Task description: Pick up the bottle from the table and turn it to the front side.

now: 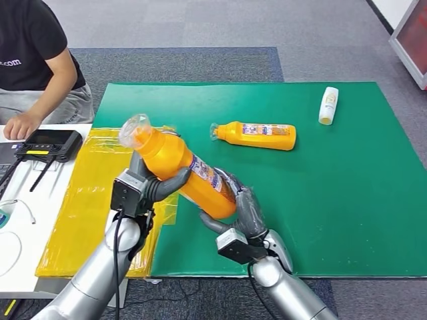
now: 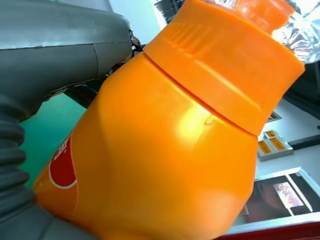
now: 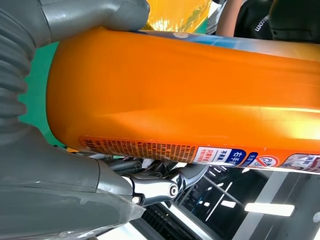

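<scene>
Grey carpet surrounds the green mat [image 1: 322, 220] I work over, with a yellow sheet [image 1: 81, 220] and a white table [image 1: 20, 257] to its left, where a person [image 1: 35, 60] sits by a black controller [image 1: 49, 144].

My left hand [image 1: 146, 190] is clamped around the neck end of the orange bottle [image 1: 183, 170], which hangs tilted above the mat's near edge. My right hand [image 1: 241, 210] is wrapped around its base.

I judge the bottle stiff, smooth plastic, probably slippery, with a crinkly clear wrap over the cap; the shoulder and base give the surest hold for turning.

I count two orange bottles, mine and a second bottle [image 1: 259, 135] lying on the mat, plus one small white bottle [image 1: 328, 105] at the far right.
</scene>
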Controlling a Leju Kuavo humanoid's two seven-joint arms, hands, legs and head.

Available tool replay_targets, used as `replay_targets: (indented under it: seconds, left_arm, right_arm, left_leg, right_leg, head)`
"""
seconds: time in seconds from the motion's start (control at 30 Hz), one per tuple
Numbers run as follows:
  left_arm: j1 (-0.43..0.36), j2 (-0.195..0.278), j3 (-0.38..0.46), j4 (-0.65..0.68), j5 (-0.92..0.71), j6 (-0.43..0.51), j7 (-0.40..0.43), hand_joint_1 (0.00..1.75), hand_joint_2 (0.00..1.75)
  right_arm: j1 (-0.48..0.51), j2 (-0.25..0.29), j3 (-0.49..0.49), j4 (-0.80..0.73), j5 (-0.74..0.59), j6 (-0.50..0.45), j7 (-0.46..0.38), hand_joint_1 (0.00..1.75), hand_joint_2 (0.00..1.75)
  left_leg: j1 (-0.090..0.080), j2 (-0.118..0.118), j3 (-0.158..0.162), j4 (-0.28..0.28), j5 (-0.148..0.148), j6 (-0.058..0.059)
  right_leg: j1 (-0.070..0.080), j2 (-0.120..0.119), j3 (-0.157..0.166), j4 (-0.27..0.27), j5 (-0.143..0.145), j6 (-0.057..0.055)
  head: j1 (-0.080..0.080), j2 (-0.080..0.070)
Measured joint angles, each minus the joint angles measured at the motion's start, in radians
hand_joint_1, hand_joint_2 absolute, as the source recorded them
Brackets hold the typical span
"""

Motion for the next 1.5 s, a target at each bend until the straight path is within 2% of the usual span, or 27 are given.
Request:
replay_targets:
  seconds: [0.07,0.1,0.37,0.67,0.83,1.1,1.27,1.4,1.5]
  left_arm:
    - [-0.001,0.004,0.002,-0.006,-0.021,0.0,0.0,1.75,1.75]
    - [-0.001,0.007,0.004,-0.008,-0.031,0.002,0.001,1.75,1.75]
    - [-0.012,0.047,0.055,-0.008,-0.062,0.024,0.017,1.75,1.75]
    - [-0.013,0.05,0.07,-0.007,-0.058,0.021,0.016,1.75,1.75]
    - [-0.02,0.056,0.07,-0.004,-0.113,0.023,0.021,1.75,1.75]
    - [-0.034,0.103,0.063,0.027,-0.242,-0.072,0.094,1.75,1.75]
    - [-0.033,0.134,0.063,0.038,-0.268,-0.109,0.105,1.75,1.75]
    - [-0.026,0.151,0.064,0.037,-0.28,-0.123,0.107,1.75,1.75]
    - [-0.017,0.161,0.064,0.035,-0.286,-0.133,0.11,1.75,1.75]
  right_arm:
    - [0.0,0.004,-0.001,0.001,0.0,0.0,0.0,0.08,1.75]
    - [0.0,0.006,-0.002,0.001,0.0,0.001,-0.002,0.01,1.75]
    - [0.017,0.015,0.004,0.0,0.006,0.004,-0.022,0.0,1.75]
    - [0.018,0.02,0.004,0.0,0.006,0.006,-0.025,0.0,1.75]
    - [0.018,0.022,0.004,0.0,0.005,0.009,-0.025,0.0,1.75]
    - [0.041,0.022,0.0,-0.013,0.003,0.002,-0.025,0.0,1.75]
    - [0.063,0.023,-0.019,-0.025,0.009,-0.047,-0.029,0.0,1.75]
    - [0.077,0.032,-0.043,-0.035,0.008,-0.089,-0.032,0.0,0.0]
    - [0.083,0.038,-0.058,-0.038,0.007,-0.108,-0.033,0.0,0.0]
  left_leg:
    - [0.0,0.0,0.0,0.0,0.0,0.0]
    - [0.0,0.0,0.0,0.0,0.0,0.0]
    - [0.0,0.0,-0.002,0.0,0.002,-0.001]
    - [0.0,0.0,-0.002,0.0,0.002,-0.001]
    - [0.0,0.0,-0.002,0.0,0.002,-0.002]
    - [0.0,0.0,-0.002,0.0,0.002,-0.002]
    - [0.0,0.0,-0.003,0.0,0.002,-0.002]
    - [0.0,0.0,-0.003,0.0,0.002,-0.002]
    - [0.0,0.0,-0.003,0.0,0.002,-0.002]
  right_leg:
    - [0.0,0.0,0.0,0.0,0.0,0.0]
    - [0.0,0.0,0.0,0.0,0.0,0.0]
    - [0.001,0.0,-0.002,0.0,0.001,-0.001]
    - [0.0,0.0,-0.002,0.0,0.001,-0.001]
    - [0.001,0.0,-0.003,0.0,0.001,-0.001]
    - [0.001,0.0,-0.003,0.0,0.001,-0.001]
    - [0.001,0.0,-0.003,0.0,0.001,-0.001]
    - [0.001,0.0,-0.003,0.0,0.001,-0.001]
    - [0.001,0.0,-0.003,0.0,0.001,-0.001]
  head:
    - [0.0,0.0]
    - [0.0,0.0]
    - [0.0,0.0]
    - [0.0,0.0]
    - [0.0,0.0]
    - [0.0,0.0]
    - [0.0,0.0]
    - [0.0,0.0]
    - [0.0,0.0]
